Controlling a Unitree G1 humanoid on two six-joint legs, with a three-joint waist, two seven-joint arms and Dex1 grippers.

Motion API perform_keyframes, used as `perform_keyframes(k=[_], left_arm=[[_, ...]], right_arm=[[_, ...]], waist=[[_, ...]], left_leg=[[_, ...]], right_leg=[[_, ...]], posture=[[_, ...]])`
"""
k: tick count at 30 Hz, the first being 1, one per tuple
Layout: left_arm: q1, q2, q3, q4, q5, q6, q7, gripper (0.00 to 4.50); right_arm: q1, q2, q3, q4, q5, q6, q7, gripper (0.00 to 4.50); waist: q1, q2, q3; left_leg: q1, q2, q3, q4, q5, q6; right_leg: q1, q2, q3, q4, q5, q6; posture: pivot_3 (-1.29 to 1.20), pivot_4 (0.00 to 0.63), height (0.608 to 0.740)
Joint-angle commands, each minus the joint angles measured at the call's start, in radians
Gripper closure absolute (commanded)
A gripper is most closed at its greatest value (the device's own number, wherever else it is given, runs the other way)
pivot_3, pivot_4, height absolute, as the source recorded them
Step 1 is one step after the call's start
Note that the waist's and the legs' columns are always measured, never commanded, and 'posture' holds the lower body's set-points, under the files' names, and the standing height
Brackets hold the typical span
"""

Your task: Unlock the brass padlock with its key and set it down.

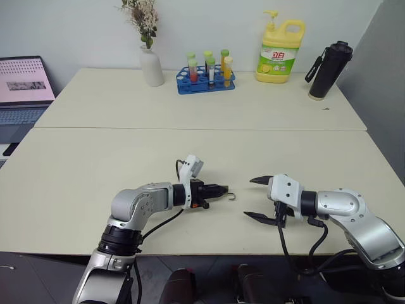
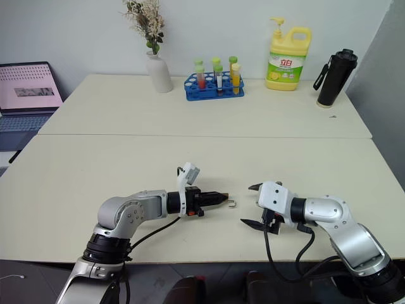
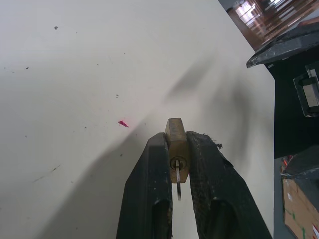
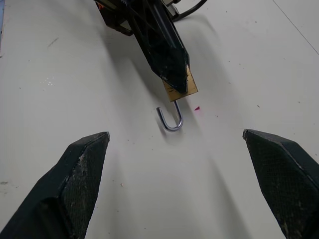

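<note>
**Padlock opened, held just above the worktop: set-down step**

Left gripper [image 1: 223, 188]: clenched on the brass padlock [image 4: 180, 84], body pinched between both fingers. Shackle [image 4: 171, 118] swung free on one leg, hanging as an open hook just over the surface. Key [image 3: 178, 180] seated in the keyway at the body's rear face, blade projecting back between the fingers. Padlock located near the front edge of the worktop [image 1: 95, 158], about midway along it, between the two grippers.

Right gripper [image 1: 261, 199]: released, jaws spread wide, empty, aimed toward the padlock from the right and standing clear of it.

Procedure, as judged from the present state:
- Lower until the shackle tip or body rests on the surface before opening; avoid a drop, since so small and light a piece is likely to bounce or roll.
- Open slowly and withdraw straight back along the fingers, keeping clear of the projecting key.
- Keep the right gripper apart from the shackle during release.

Surroundings: a vase with dried flowers [image 1: 150, 63], a blue rack of test tubes [image 1: 206, 77], a yellow detergent bottle [image 1: 281, 52] and a black flask [image 1: 328, 69] along the far edge, well apart from the work area. A laptop [image 1: 24, 82] beyond the left edge. Nothing obstructing the set-down spot.
</note>
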Motion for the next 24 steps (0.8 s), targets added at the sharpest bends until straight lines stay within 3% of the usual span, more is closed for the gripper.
perform_keyframes(k=[1, 7, 16, 24], left_arm=[[-0.015, -0.007, 0.020, -0.011, -0.009, 0.011, 0.010, 3.99], [-0.028, 0.015, 0.040, -0.064, -0.005, -0.040, -0.005, 2.06], [-0.077, 0.086, 0.075, -0.111, 0.122, -0.365, -0.034, 2.06], [0.112, 0.377, 0.071, -0.331, 0.152, -0.495, -0.285, 2.06]], right_arm=[[0.004, 0.011, -0.012, -0.022, -0.001, -0.012, -0.009, 0.00], [0.022, 0.013, -0.031, -0.031, 0.000, -0.010, -0.011, 0.00], [0.032, 0.014, -0.062, -0.041, 0.012, -0.006, -0.014, 0.00], [0.001, -0.007, -0.125, -0.044, 0.097, 0.025, 0.042, 0.00]], waist=[[0.000, 0.000, 0.000], [0.000, 0.000, 0.000], [0.001, 0.000, 0.000], [-0.003, 0.000, 0.000]], left_leg=[[0.000, 0.000, 0.000, 0.000, 0.000, 0.000], [0.000, 0.000, 0.000, 0.000, 0.000, 0.000], [0.000, 0.000, 0.000, 0.000, 0.000, 0.000], [0.000, 0.001, 0.001, -0.001, 0.000, 0.000]], right_leg=[[0.000, 0.000, 0.000, 0.000, 0.000, 0.000], [0.000, 0.000, 0.000, 0.000, 0.000, 0.000], [0.000, 0.000, 0.000, 0.000, 0.000, 0.000], [-0.001, -0.001, 0.001, 0.000, 0.000, 0.000]], posture=[[0.00, 0.150, 0.740], [0.00, 0.150, 0.740], [0.00, 0.150, 0.740], [0.00, 0.150, 0.740]])
